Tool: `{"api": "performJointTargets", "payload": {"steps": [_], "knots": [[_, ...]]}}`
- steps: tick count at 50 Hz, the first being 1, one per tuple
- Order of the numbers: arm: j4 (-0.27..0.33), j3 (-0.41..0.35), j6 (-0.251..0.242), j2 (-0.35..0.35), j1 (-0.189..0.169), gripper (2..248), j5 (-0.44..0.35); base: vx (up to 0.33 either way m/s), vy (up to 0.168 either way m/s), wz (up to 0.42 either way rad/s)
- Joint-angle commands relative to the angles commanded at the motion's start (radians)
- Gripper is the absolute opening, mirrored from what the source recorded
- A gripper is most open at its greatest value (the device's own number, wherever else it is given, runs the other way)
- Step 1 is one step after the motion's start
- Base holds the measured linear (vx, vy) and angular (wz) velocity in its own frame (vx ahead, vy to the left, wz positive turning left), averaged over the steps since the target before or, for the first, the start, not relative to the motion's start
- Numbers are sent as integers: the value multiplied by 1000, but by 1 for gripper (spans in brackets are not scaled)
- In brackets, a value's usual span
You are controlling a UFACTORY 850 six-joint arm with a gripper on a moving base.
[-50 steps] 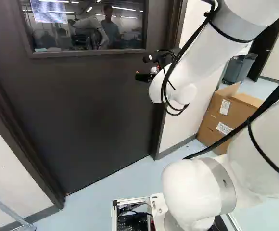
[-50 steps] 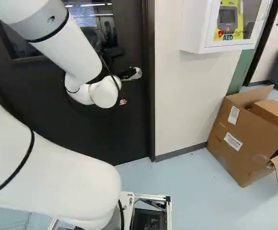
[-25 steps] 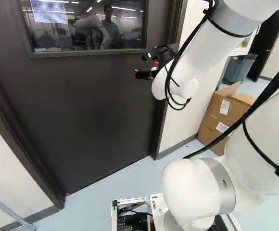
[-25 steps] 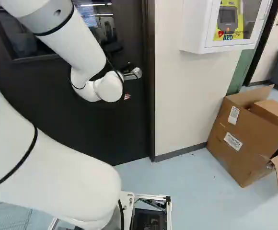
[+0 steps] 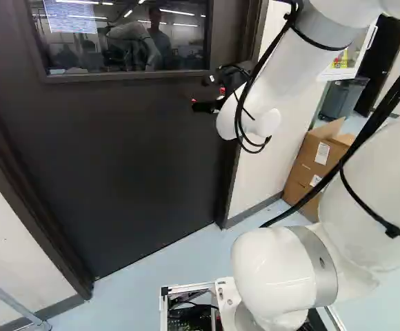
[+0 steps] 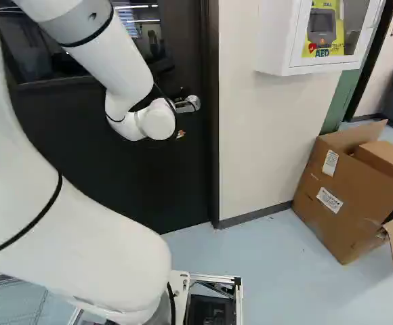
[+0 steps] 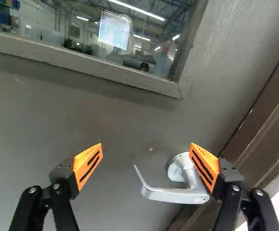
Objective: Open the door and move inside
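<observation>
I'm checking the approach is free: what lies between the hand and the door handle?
Nothing shows between the hand and the door handle; the wrist view shows the handle plainly, with just one orange pad overlapping its edge.

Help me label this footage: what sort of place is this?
Probably a workplace, perhaps a lab or workshop building, facing a closed door: a white wall cabinet holding what looks like emergency equipment, an opened cardboard box on the floor, and strip lights showing in the door's window.
</observation>
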State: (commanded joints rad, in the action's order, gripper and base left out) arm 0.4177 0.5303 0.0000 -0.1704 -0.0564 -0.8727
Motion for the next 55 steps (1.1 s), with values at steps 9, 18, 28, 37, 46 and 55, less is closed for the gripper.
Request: {"api": "performJointTargets", "payload": {"steps": [9, 18, 28, 37, 46, 55], "knots": [[0, 22, 0, 24, 7, 247, 0, 0, 0, 0], [0, 32, 0, 41, 18, 247, 0, 0, 0, 0], [0, 30, 0, 59, 32, 247, 0, 0, 0, 0], [0, 26, 0, 77, 44, 247, 0, 0, 0, 0], [0, 23, 0, 95, 57, 247, 0, 0, 0, 0], [0, 21, 0, 115, 69, 247, 0, 0, 0, 0]]}}
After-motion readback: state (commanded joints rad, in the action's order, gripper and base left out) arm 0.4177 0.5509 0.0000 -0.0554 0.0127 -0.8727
